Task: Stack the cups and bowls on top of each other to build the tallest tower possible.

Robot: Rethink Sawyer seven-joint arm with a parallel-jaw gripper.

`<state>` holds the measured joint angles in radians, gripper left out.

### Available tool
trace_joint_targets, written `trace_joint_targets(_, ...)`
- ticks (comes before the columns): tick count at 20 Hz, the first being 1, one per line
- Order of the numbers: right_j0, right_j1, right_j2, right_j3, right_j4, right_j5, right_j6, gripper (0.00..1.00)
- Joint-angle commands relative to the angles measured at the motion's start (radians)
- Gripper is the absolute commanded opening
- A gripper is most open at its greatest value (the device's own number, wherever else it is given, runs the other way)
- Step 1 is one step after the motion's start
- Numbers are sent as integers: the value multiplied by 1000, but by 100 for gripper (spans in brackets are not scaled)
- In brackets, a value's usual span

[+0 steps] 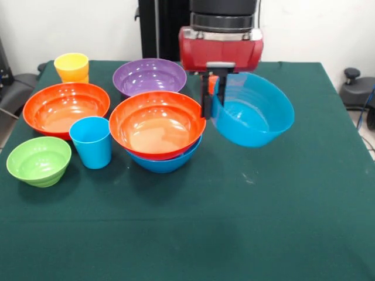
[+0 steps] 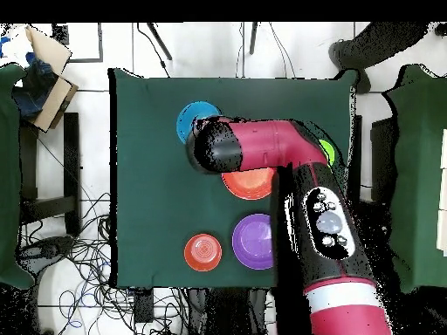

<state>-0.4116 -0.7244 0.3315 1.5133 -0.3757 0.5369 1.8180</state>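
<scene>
My gripper (image 1: 212,98) is shut on the left rim of a blue bowl (image 1: 253,114) and holds it tilted above the table, right of the pile. The pile is a large orange bowl (image 1: 157,124) nested in a large blue bowl (image 1: 167,163). The held bowl also shows in the overhead view (image 2: 196,120), partly under the arm (image 2: 262,148). The sky blue cup (image 1: 92,142) stands upright left of the pile. The yellow cup (image 1: 71,67) stands at the far left. A second large orange bowl (image 1: 65,108), a purple bowl (image 1: 149,76) and a lime green bowl (image 1: 38,161) lie apart. No magenta bowl shows.
A small orange bowl (image 2: 202,252) sits near the robot's side of the table, mostly hidden behind the gripper in the front view. The green cloth (image 1: 263,222) covers the table. Boxes and cables lie on the floor around it (image 2: 44,78).
</scene>
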Motion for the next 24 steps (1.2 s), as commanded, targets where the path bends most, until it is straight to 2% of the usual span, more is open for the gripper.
trace_joint_targets(1,-77,84,147,35,-87,-5,-251,0)
trace_joint_targets(12,-188,82,211,121,-189,-75,-238,0)
trace_joint_targets(20,-264,33,274,224,-239,-114,-213,0)
trace_joint_targets(24,-281,16,290,259,-263,-119,-195,0)
